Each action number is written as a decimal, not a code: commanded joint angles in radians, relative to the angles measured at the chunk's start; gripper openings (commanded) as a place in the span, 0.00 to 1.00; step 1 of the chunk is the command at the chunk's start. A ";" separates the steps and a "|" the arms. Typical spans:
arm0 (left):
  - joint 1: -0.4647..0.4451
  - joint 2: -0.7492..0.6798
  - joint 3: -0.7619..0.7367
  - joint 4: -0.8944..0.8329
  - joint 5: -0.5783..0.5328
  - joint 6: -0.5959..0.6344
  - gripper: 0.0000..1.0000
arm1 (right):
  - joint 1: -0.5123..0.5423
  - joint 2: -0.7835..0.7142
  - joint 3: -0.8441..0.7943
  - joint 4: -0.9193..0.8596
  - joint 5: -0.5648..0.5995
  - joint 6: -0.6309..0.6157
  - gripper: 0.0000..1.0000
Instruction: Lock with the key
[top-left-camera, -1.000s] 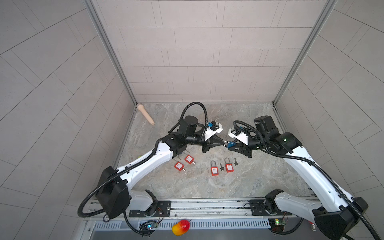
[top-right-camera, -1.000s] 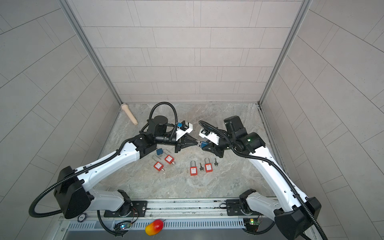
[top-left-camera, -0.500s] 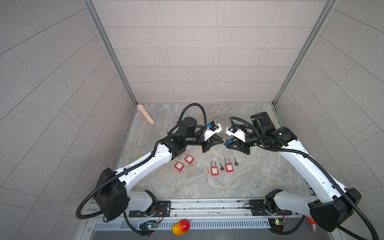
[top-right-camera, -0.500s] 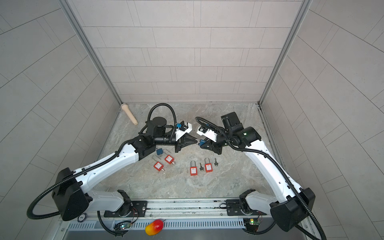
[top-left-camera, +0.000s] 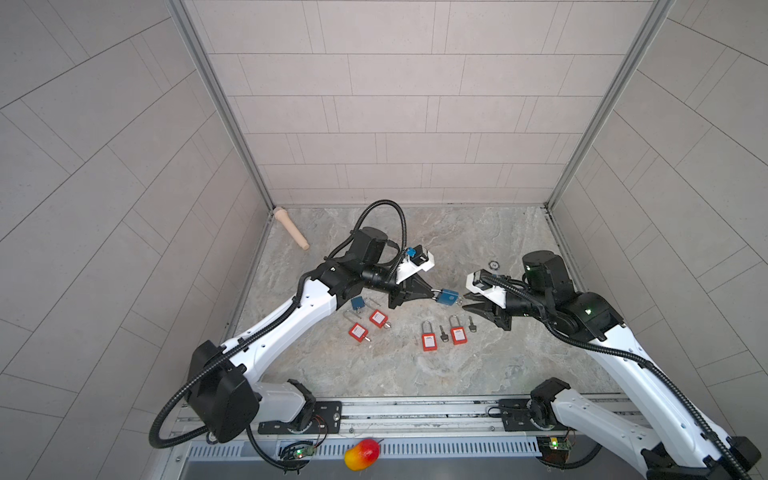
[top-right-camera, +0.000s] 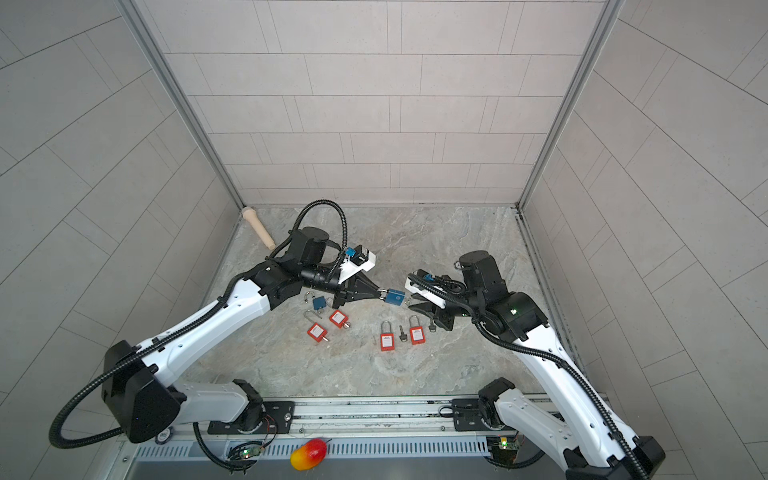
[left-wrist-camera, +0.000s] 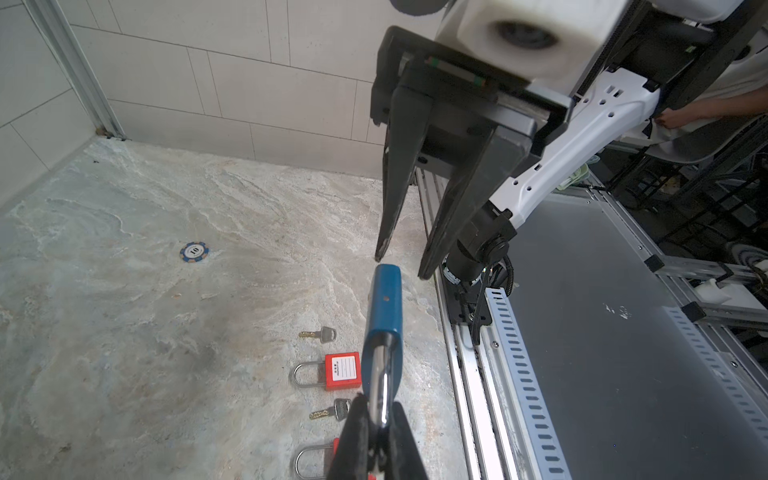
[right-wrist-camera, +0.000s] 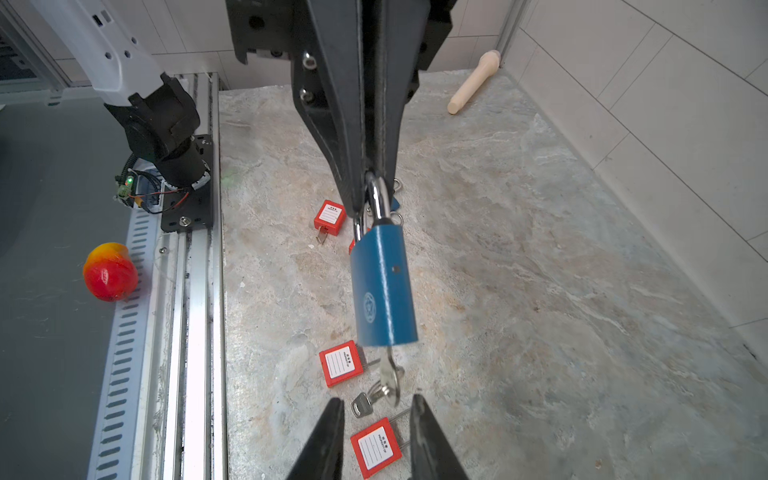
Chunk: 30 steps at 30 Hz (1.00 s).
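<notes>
A: Where was blue padlock (top-left-camera: 448, 298)?
B: In air, shackle (right-wrist-camera: 377, 201) pinched by left gripper (top-left-camera: 432, 296), shut tight.
A: Right gripper (right-wrist-camera: 377, 400)?
B: Jaws a bit apart, either side of key (right-wrist-camera: 390, 380), w/ key stuck in padlock's end.

padlocks (top-left-camera: 428, 340) crowd centre; far floor (top-left-camera: 457, 232) open

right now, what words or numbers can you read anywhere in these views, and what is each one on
"10": on the poker chip.
White labels on the red padlocks: printed lines, too small to read.
Blue padlock: a round stamped emblem, no readable words.
</notes>
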 joint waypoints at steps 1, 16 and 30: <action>-0.003 -0.027 0.053 0.017 0.037 0.016 0.00 | -0.006 -0.042 -0.023 -0.006 0.048 0.021 0.31; -0.024 -0.043 0.034 0.017 0.019 0.027 0.00 | -0.007 0.043 0.032 -0.011 -0.100 0.004 0.26; -0.026 -0.052 0.051 -0.008 0.015 0.080 0.00 | -0.008 0.107 0.076 -0.093 -0.123 -0.029 0.09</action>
